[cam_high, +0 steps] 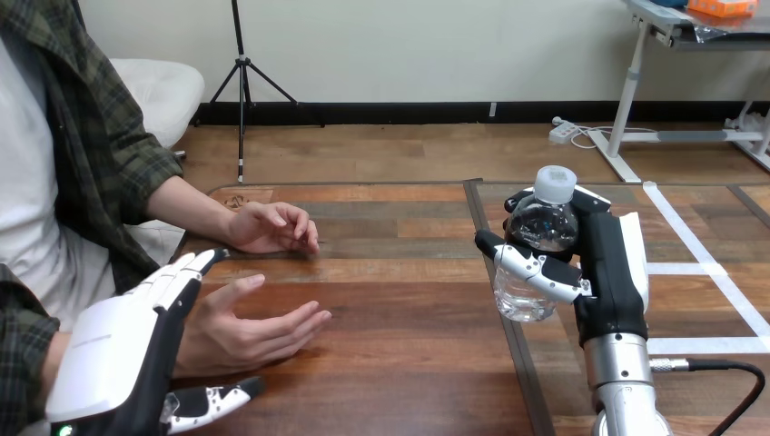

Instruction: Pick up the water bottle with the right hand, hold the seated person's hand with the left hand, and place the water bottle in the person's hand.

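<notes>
Head view: the water bottle (pixel 538 238) is held upright right of the tabletop's middle, clear plastic with its white cap (pixel 555 183) on. Its contents look colourless, and the fill level cannot be told. The right hand (pixel 618 263) sits just right of the bottle, clamped on it, with its thumb across the bottle's front below its shoulder. Whether the bottle's base touches the tabletop (pixel 409 318) cannot be told.

Well left of the bottle, the person's nearer hand (pixel 247 332) lies open with its palm turned toward the person's other hand. The left hand (pixel 123 350) is further left again, at that hand's wrist. Its fingers are straight and spread apart from the thumb (pixel 216 399), and no curl around the wrist can be seen. Up and left of the bottle, the person's farther hand (pixel 271 227) rests on its side, half curled, on the wood.

A dark seam (pixel 476 213) runs down the brown planked tabletop under the bottle. White tape lines (pixel 701 256) cross the surface right of the bottle.
</notes>
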{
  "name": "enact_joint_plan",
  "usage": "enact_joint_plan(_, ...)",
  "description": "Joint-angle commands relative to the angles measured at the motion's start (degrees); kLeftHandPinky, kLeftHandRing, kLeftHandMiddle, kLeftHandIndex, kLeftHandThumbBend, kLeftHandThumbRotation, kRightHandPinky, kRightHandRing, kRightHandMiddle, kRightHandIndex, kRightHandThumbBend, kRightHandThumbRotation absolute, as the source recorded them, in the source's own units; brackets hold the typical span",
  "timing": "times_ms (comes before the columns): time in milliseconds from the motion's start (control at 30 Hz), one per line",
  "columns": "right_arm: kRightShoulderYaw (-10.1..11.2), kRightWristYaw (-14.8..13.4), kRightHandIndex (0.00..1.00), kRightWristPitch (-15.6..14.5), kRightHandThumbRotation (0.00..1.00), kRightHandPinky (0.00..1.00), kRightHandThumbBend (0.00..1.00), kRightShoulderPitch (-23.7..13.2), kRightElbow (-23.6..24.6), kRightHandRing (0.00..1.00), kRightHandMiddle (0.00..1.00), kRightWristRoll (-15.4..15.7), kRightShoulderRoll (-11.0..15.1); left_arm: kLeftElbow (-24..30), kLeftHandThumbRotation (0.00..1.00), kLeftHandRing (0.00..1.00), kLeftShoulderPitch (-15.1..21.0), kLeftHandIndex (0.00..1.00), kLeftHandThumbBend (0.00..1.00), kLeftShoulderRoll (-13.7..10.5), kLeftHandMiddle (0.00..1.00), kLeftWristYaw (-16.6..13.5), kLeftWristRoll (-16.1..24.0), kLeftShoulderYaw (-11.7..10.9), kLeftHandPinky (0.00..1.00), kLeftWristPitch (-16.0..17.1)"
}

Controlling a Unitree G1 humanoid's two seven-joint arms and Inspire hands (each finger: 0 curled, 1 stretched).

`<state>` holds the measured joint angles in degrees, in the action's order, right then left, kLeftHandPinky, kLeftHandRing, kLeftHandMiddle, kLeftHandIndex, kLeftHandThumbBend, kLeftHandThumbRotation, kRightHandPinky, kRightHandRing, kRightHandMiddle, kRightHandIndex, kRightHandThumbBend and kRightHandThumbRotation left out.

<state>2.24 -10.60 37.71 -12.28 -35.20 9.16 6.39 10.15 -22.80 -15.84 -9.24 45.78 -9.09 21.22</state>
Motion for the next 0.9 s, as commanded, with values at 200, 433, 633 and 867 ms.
enact_joint_plan(200, 0.6, 0.2, 0.47, 0.2, 0.0, 0.32, 0.69, -2.5, 4.6, 0.38, 0.43, -0.7, 0.5, 3.5, 0.06, 0.88, 1.2, 0.87, 0.85, -1.5, 0.88, -2.5, 3.5, 0.9, 0.84, -3.1)
enact_joint_plan(433, 0.7, 0.4, 0.47, 0.1, 0.0, 0.33, 0.69, -2.2, 4.8, 0.38, 0.44, -0.7, 0.7, 3.7, 0.06, 0.89, 1.1, 0.88, 0.84, -1.8, 0.89, -2.2, 4.4, 1.2, 0.84, -4.4)
enact_joint_plan(633, 0.8, 0.4, 0.48, 0.0, 0.0, 0.33, 0.69, -2.0, 4.9, 0.38, 0.44, -0.7, 0.6, 4.5, 0.07, 0.89, 1.1, 0.88, 0.83, -1.9, 0.89, -1.2, 5.3, 1.5, 0.85, -6.2)
enact_joint_plan(867, 0.9, 0.4, 0.48, -0.1, 0.0, 0.33, 0.69, -1.9, 5.0, 0.38, 0.44, -0.7, 0.6, 4.7, 0.07, 0.88, 1.2, 0.87, 0.84, -2.4, 0.88, -1.5, 6.0, 2.0, 0.85, -7.5)
